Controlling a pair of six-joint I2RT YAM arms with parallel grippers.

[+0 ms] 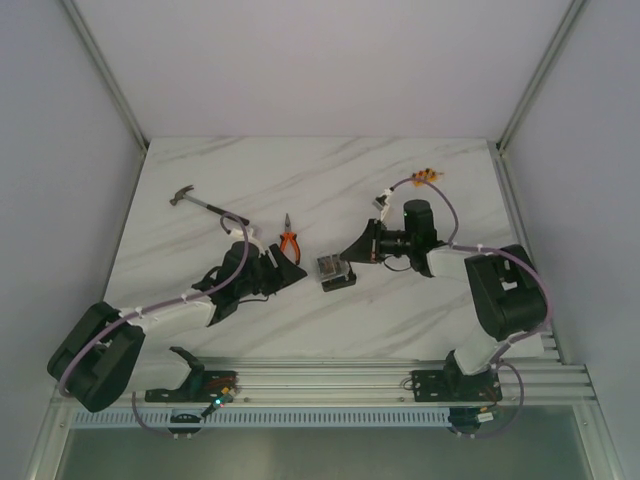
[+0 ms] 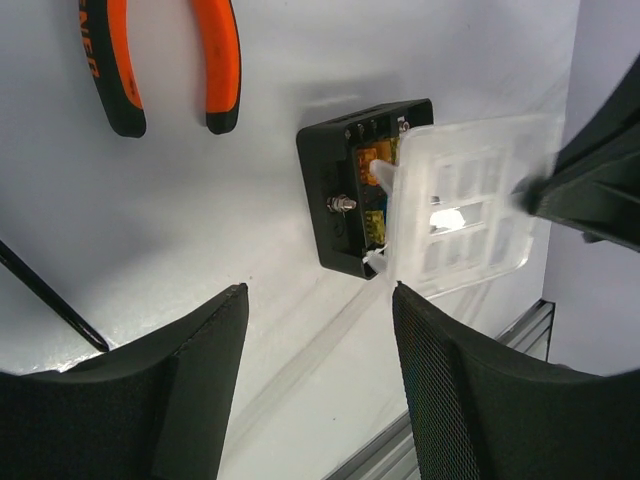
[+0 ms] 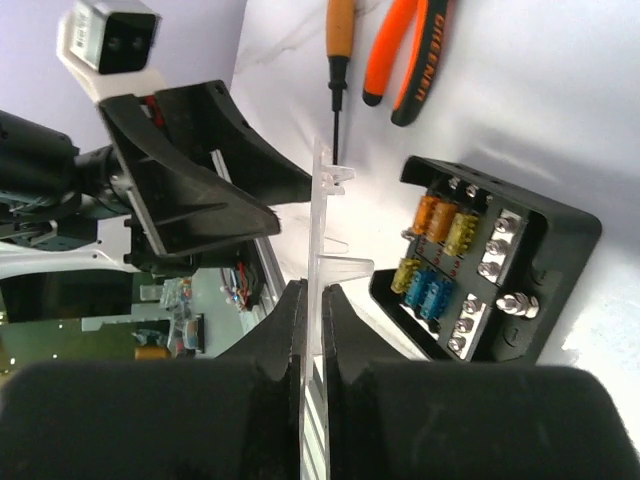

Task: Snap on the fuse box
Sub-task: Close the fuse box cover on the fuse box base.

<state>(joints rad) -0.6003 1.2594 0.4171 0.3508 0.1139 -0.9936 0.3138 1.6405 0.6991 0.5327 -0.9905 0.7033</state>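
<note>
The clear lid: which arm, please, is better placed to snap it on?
Likely right: the right gripper is shut on the clear lid by the fuse box; the left gripper is open.

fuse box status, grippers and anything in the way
Left gripper open, empty, short of the fuse box. Right gripper shut on the clear lid, held just above the open box, not seated. Pliers lie apart, nothing blocks.
</note>
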